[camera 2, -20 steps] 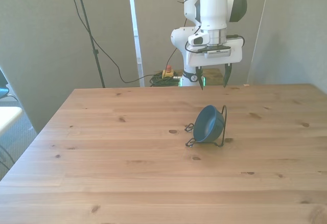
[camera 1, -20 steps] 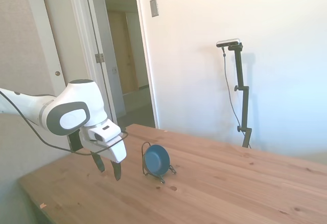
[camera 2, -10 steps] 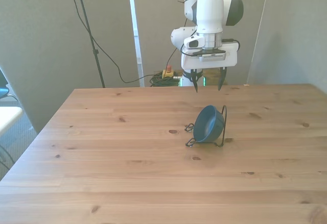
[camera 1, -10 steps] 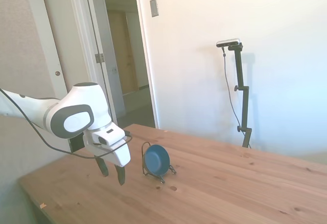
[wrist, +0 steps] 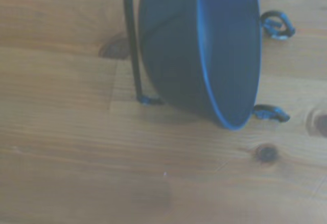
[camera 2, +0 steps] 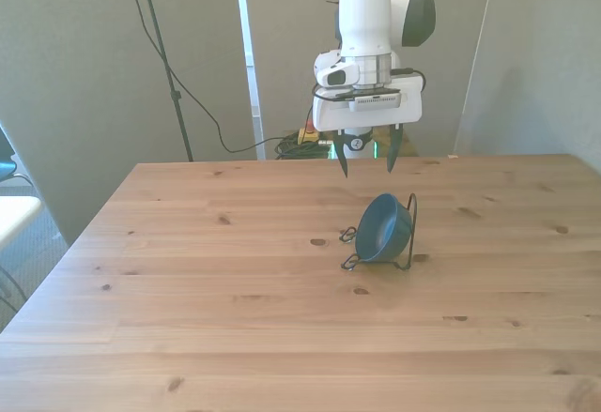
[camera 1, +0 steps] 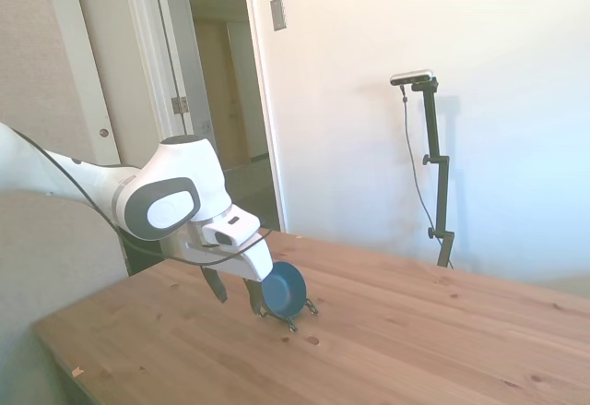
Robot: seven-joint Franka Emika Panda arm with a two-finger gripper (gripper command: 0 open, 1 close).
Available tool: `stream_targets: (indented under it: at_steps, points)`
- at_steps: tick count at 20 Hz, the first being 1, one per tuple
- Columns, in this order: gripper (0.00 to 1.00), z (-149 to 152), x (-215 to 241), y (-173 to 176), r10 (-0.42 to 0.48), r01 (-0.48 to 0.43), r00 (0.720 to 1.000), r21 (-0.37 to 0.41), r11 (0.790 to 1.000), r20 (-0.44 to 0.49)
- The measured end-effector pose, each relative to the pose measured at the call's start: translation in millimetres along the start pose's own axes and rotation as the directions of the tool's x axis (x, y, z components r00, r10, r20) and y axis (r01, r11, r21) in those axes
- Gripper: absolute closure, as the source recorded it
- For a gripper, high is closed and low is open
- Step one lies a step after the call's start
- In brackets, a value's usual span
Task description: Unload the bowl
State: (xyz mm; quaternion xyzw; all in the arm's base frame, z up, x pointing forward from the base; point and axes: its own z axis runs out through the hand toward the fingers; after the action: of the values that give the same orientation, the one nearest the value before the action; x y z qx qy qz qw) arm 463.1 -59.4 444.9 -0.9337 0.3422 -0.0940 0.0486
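No brand, label or writing can be read on anything here. The bowl [camera 2: 380, 229] stands on edge in the thin black wire rack [camera 2: 409, 234], right of centre in the front view, on the wooden desk [camera 2: 235, 318]. Its grey-blue inside faces the front view's left. In the side view the bowl [camera 1: 283, 288] sits at lower centre, with the rack's feet on the desk [camera 1: 415, 350]. Up close from the wrist, the bowl [wrist: 204, 50] leans against one upright wire of the rack [wrist: 132, 40], with two curled feet by its rim.

The tool [camera 2: 367, 156] hangs in the air above the bowl, fingers spread apart and empty. Compared with a second ago, it has slid toward the front view's left and closer over the bowl. In the side view the tool [camera 1: 237, 291] is now just left of the bowl, where earlier a clear gap lay between them. The bowl and rack have not moved.
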Motion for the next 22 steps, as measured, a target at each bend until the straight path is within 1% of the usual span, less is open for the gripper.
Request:
stream_targets:
  at_steps: [5,9,13,16,19,22]
  points:
    - [0.00,4.3,36.0,-10.4,-0.080,0.080,0.997,0.011,0.997,-0.008]
    - [0.00,16.7,51.6,-26.6,-0.158,0.157,0.987,0.033,0.987,0.024]
    - [0.00,25.4,53.1,-36.9,-0.257,0.252,0.965,0.079,0.964,0.060]
    - [0.00,29.8,53.2,-40.7,-0.313,0.303,0.946,0.106,0.947,0.083]
    - [0.00,33.5,56.5,-42.1,-0.346,0.335,0.934,0.109,0.936,0.094]
    - [0.00,39.1,59.6,-45.3,-0.359,0.346,0.928,0.121,0.930,0.103]
